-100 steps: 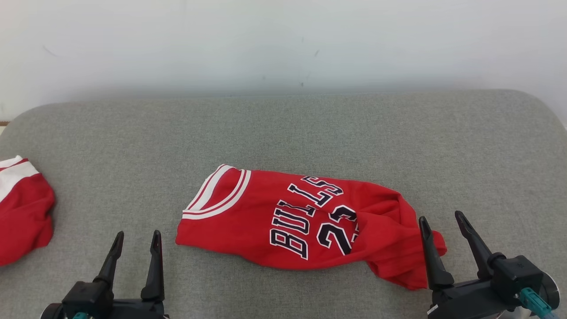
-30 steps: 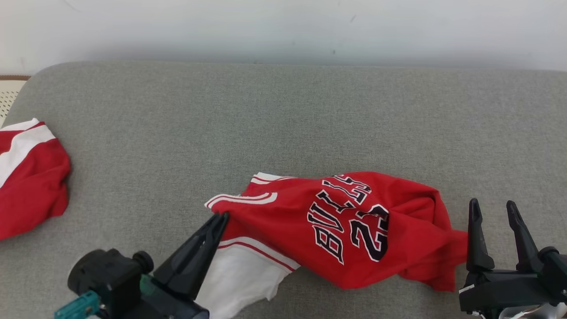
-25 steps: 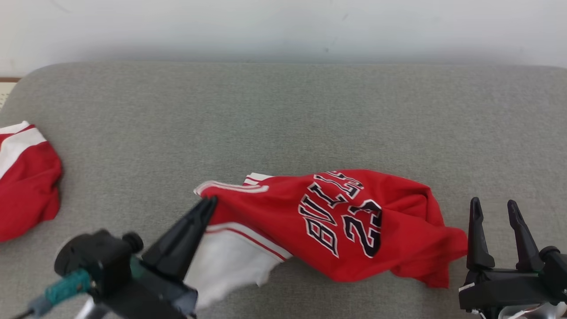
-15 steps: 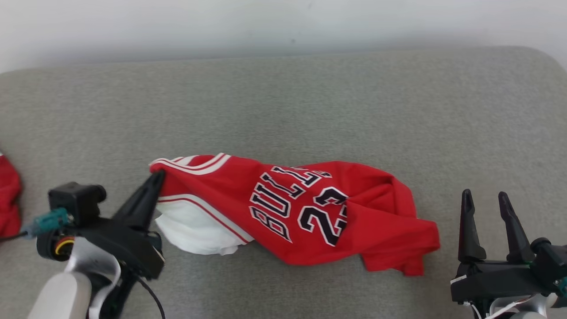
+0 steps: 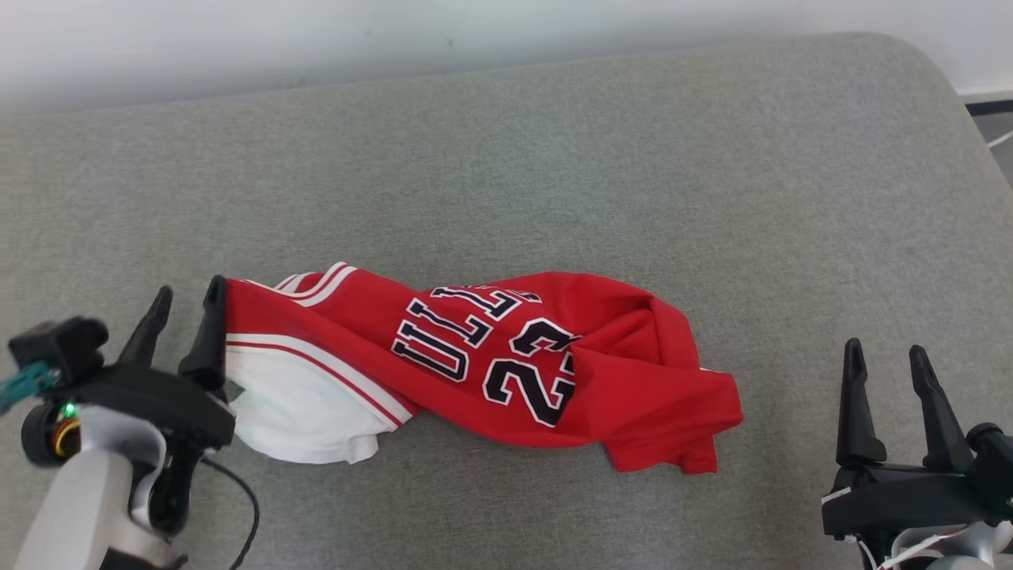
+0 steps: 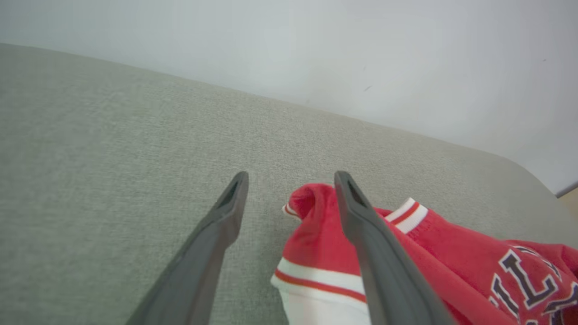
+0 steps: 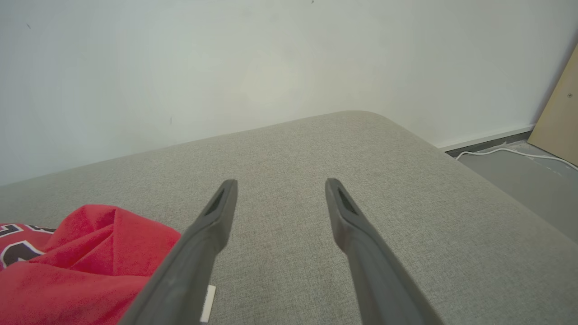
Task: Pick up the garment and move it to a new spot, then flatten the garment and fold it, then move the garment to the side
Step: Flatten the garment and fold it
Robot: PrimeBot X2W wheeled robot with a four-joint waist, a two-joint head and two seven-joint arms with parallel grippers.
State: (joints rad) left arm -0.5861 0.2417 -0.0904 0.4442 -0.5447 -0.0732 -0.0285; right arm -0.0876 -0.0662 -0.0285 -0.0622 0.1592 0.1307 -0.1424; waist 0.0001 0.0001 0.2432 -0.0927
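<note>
The basketball jersey (image 5: 491, 356) is red. Its lettering and the number 23 are dark navy with a white outline. The trim at its 10 o'clock end is white with red stripes, and a plain white panel shows at 8 o'clock. My left pincer (image 5: 190, 286) and right pincer (image 5: 884, 347) are black. The padded worktop (image 5: 554, 158) is flecked grey, and the wall (image 5: 237, 39) is white.

Lettering (image 5: 455, 336) on the garment (image 5: 641, 380) partly out of sight (first letter entirely), second numeral (image 5: 546, 339) under a fold (image 5: 592, 360).
</note>
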